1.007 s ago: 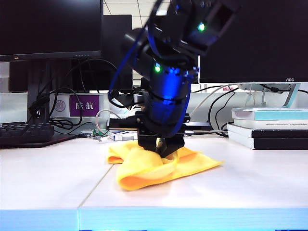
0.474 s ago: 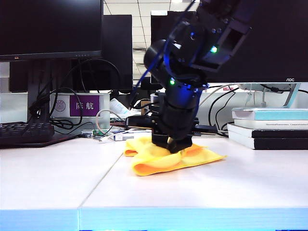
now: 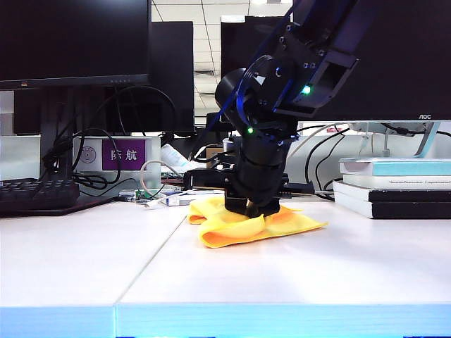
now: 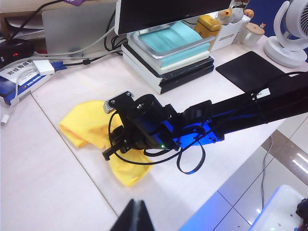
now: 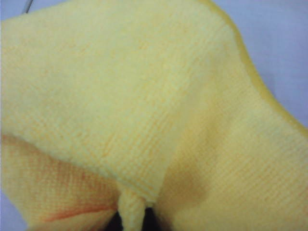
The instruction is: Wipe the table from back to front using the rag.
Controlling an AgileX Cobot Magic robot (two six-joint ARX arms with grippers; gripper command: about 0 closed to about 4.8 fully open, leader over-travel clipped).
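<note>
The yellow rag [image 3: 239, 229] lies bunched on the pale table [image 3: 77, 260], far back near the monitors. My right gripper [image 3: 248, 210] points down into the rag's middle and is shut on a pinched fold of it. The right wrist view is filled by the rag [image 5: 144, 96], with that fold caught between the right gripper's [image 5: 131, 219] dark jaws. In the left wrist view the rag [image 4: 84, 126] spreads out beyond the right gripper [image 4: 109, 153]. My left gripper [image 4: 136, 216] hangs above the table's front part, shut and empty, well clear of the rag.
Just behind the rag are monitors, cables and a purple label box [image 3: 123, 153]. A keyboard [image 3: 35, 193] sits at the back left and a stack of books [image 3: 394, 190] at the back right. A thin seam [image 3: 151, 264] crosses the table. A black mat [image 4: 250, 70] lies beside the books.
My right gripper has dragged the rag to the right and farther back towards the monitors, and the arm now stands more upright. The left gripper has kept still.
</note>
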